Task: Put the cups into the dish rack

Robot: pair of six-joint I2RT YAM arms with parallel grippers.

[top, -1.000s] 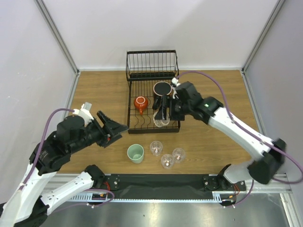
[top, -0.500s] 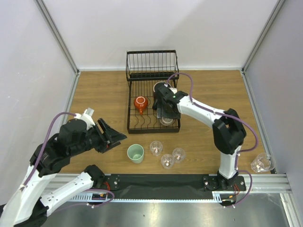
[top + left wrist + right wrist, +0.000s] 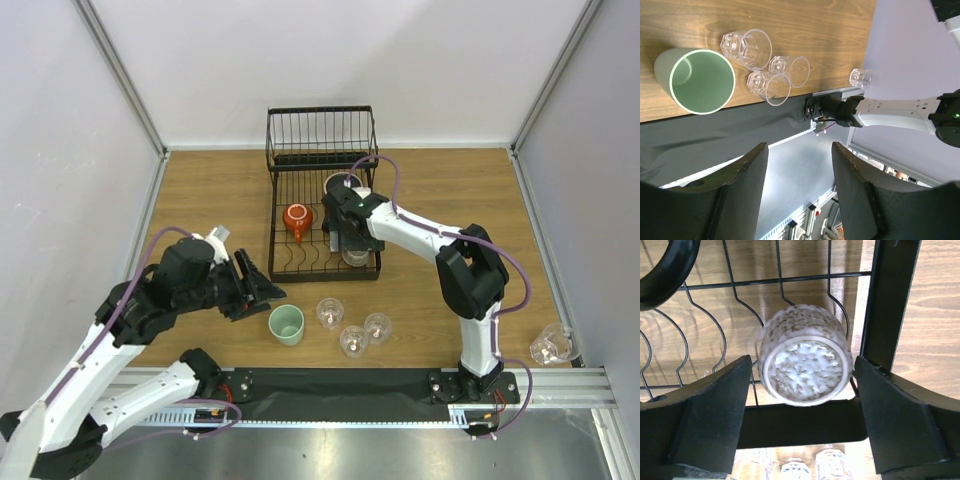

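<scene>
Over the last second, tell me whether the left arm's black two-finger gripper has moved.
Yes. The left gripper has shifted down-right in the top view, closer to the mint-green handleless cup, which stayed put.

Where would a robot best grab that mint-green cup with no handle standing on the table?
Probably the rim of the mint-green handleless cup, one finger inside and one outside, coming down on its left side. It stands upright, mouth open, with no handle; clear glass tumblers stand close on its right, and the open left gripper is nearest that free side.
</scene>
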